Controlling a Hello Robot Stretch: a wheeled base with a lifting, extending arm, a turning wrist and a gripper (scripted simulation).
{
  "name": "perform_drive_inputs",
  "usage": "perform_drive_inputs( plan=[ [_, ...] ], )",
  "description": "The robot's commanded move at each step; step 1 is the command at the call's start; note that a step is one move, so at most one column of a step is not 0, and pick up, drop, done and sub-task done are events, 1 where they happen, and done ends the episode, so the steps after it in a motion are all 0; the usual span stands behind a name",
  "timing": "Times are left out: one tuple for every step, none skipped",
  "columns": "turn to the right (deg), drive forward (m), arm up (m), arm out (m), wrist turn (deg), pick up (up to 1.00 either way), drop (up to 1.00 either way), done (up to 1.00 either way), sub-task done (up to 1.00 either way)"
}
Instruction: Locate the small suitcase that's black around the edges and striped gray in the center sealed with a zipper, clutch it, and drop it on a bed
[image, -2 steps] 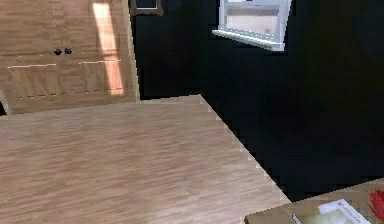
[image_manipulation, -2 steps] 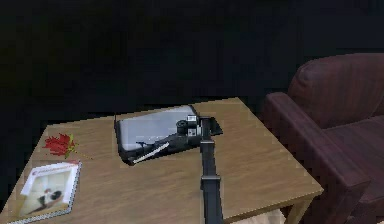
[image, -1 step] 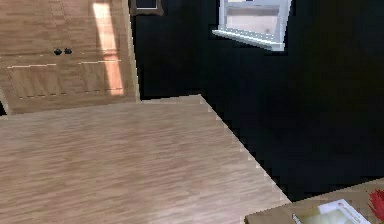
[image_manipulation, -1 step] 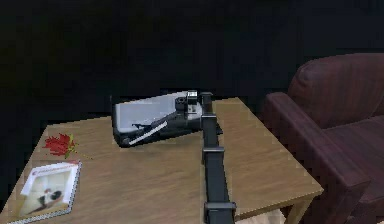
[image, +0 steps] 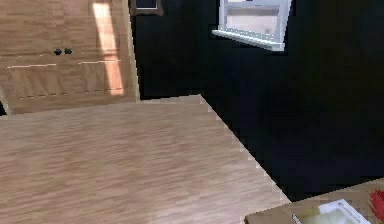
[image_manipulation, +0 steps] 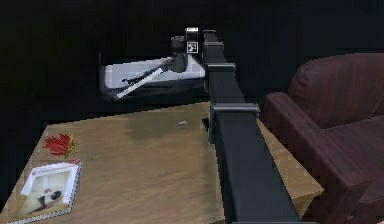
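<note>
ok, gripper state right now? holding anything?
Gripper: holds the small suitcase with black edges and a striped gray center, which hangs clear of the light wooden table. How the jaws stand cannot be told.

The forward view is looking ahead and slightly downward across the wooden floor (image: 120, 150) toward a far door (image: 65, 50) and window (image: 255, 20). The arm side view is looking down at close range over the table (image_manipulation: 150, 140), facing a dark wall. Both views are sharing the table corner carrying the book (image_manipulation: 50, 188), which is appearing at the forward view's lower right.
</note>
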Motion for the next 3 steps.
perform_drive_inputs(
  plan=[
    [0.0,0.0,0.0,0.0,-45.0,0.0,0.0,0.0,0.0],
    [0.0,0.0,0.0,-0.46,0.0,0.0,0.0,0.0,0.0],
    [-45.0,0.0,0.0,0.0,0.0,0.0,0.0,0.0,0.0]
  ],
)
